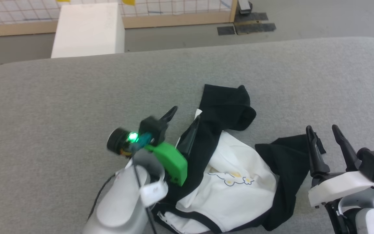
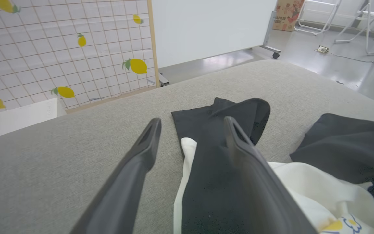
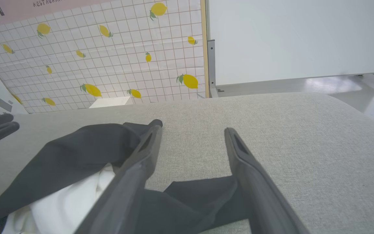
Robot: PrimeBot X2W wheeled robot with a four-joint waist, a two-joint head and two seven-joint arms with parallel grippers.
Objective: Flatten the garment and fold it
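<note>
Far to my left, beyond the grey padded surface (image 1: 44,97), a white block (image 1: 88,31) stands on the floor against a lemon-print tiled panel (image 2: 44,58).

Moving in, my left gripper (image 1: 185,113) sits left of centre and angles toward the right. Its two fingers are spread wide with nothing held between them. In the left wrist view one finger hangs over bare grey fabric and the other over a black sleeve (image 1: 226,104). I cannot tell whether either tip touches down.

The garment (image 1: 235,182) lies rumpled in the near middle of the surface, between my two grippers. Its white body faces up, creased, with the small yellow-and-blue print (image 1: 230,178) showing. The black sleeve under my left gripper runs away from me toward the far side and is doubled over at its end. A black band (image 1: 206,221) curves along the garment's near edge. The other sleeve (image 1: 287,169) spills off to the right in a loose fold, and its end reaches the right gripper.

At the right, my right gripper (image 1: 321,128) points away from me, fingers parted and gripping nothing. In the right wrist view black cloth lies beneath and between the two fingers near their base. Farther out, the left fingertip is against the dark fold and the right fingertip is over bare grey surface.
</note>
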